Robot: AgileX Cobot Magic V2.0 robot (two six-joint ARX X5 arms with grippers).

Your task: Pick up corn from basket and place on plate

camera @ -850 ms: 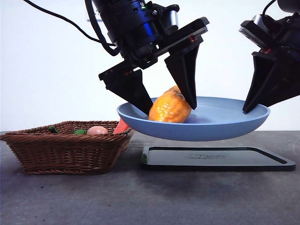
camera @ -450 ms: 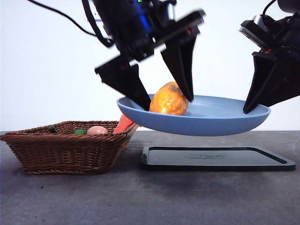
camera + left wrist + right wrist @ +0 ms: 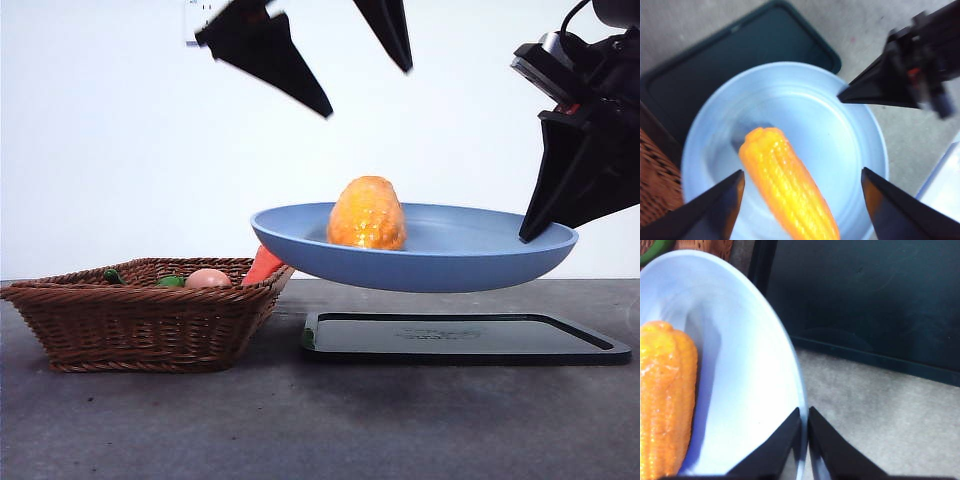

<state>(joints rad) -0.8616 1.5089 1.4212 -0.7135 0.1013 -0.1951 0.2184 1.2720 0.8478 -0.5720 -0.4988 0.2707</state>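
The yellow-orange corn [image 3: 367, 213] lies in the blue plate [image 3: 450, 262], free of any jaw. That plate hangs in the air above the black tray, and my right gripper [image 3: 522, 238] is shut on its right rim. The right wrist view shows those jaws [image 3: 804, 410] pinching the plate's edge [image 3: 750, 365], with the corn [image 3: 665, 395] beside them. High above the plate, my left gripper [image 3: 368, 90] is open with nothing in it. Its wrist view looks down on the corn [image 3: 785, 185] between the spread jaws. The wicker basket [image 3: 140, 320] sits at the left.
A flat black tray [image 3: 560, 345] lies on the table under the plate. In the basket rest an orange carrot [image 3: 263, 266], a pinkish egg-like ball [image 3: 208, 278] and a green piece [image 3: 113, 275]. The basket's rim nearly reaches the plate's left edge.
My left gripper has let go of the corn and risen well above the plate. The corn has settled in the plate. The right gripper and plate have hardly moved.
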